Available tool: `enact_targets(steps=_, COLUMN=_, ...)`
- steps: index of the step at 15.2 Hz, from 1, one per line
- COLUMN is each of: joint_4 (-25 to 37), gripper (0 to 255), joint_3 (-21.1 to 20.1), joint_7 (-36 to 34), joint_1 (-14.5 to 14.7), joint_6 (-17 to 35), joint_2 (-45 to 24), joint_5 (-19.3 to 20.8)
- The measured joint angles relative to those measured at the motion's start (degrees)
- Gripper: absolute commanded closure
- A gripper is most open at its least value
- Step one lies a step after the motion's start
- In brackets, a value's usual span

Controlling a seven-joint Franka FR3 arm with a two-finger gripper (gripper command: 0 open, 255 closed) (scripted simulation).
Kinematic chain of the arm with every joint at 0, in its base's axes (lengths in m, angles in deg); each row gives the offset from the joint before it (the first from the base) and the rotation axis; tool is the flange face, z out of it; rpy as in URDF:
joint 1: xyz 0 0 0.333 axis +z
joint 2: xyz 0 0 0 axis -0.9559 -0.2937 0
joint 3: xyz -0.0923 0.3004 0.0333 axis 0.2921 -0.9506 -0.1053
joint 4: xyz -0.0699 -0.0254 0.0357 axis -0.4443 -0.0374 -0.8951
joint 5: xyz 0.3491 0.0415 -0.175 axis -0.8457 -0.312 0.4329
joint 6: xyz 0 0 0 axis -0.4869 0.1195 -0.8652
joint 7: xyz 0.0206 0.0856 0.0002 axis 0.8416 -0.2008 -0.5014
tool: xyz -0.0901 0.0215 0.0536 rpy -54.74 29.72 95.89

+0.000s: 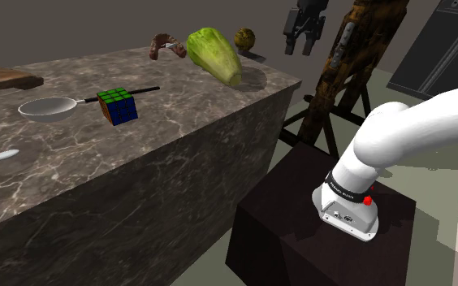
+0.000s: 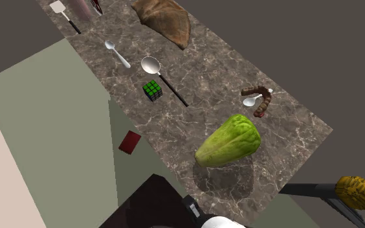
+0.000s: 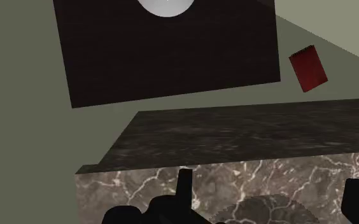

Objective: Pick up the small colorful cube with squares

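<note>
Shoulder view: the white arm (image 1: 406, 130) rises from the dark stand (image 1: 300, 244) at lower right. The black gripper (image 1: 299, 47) hangs high in the air, past the far right end of the marble counter (image 1: 179, 171). Its fingers point down and stand apart, w/ nothing between them. The colourful cube (image 1: 118, 106), green on top w/ blue and orange sides, sits on the counter toward this view's left, well apart from the gripper. It is just beside the black handle of a silver ladle (image 1: 47, 109). Farther right on the counter lie a brown curved piece (image 1: 167, 45) and a big green lettuce (image 1: 214, 54), and a brown ball (image 1: 244, 38) shows behind the lettuce. Second exterior view, from above: the cube (image 2: 152, 90) is near the counter's edge on the floor side, just beside the ladle's handle, w/ the ladle's bowl (image 2: 151, 65) near it. A white spoon (image 2: 116, 53) lies farther to this view's upper left, and the lettuce (image 2: 230, 140) lies well apart to the lower right. A red block (image 2: 130, 142) is on the floor beside the counter. Wrist view: the two black fingers (image 3: 184, 184) stand apart and grip nothing. The counter's marble face (image 3: 235, 181) is in front of them. Beyond its edge are the floor, the red block (image 3: 308, 69) and the stand's dark top (image 3: 165, 63).
</note>
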Motion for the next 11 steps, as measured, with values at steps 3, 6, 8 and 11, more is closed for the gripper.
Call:
enact_targets(steps=3, joint_4=0.01, gripper=0, joint_3=-1.65, joint_7=-1.72, joint_1=0.46, joint_6=1.12, joint_2=-0.78, joint_5=-0.95)
enact_targets(steps=6, joint_4=1.66, gripper=0, joint_3=-5.42, joint_7=-5.86, joint_1=1.51, joint_6=2.53, joint_2=-2.96, joint_5=-2.98)
enact_targets(steps=8, joint_4=2.45, gripper=0, joint_3=-8.01, joint_7=-8.59, joint_1=2.13, joint_6=4.47, joint_2=-5.12, joint_5=-4.16)
enact_targets(steps=11, joint_4=4.40, gripper=0, joint_3=-11.71, joint_7=-12.78, joint_1=2.97, joint_6=6.27, joint_2=-7.90, joint_5=-5.47)
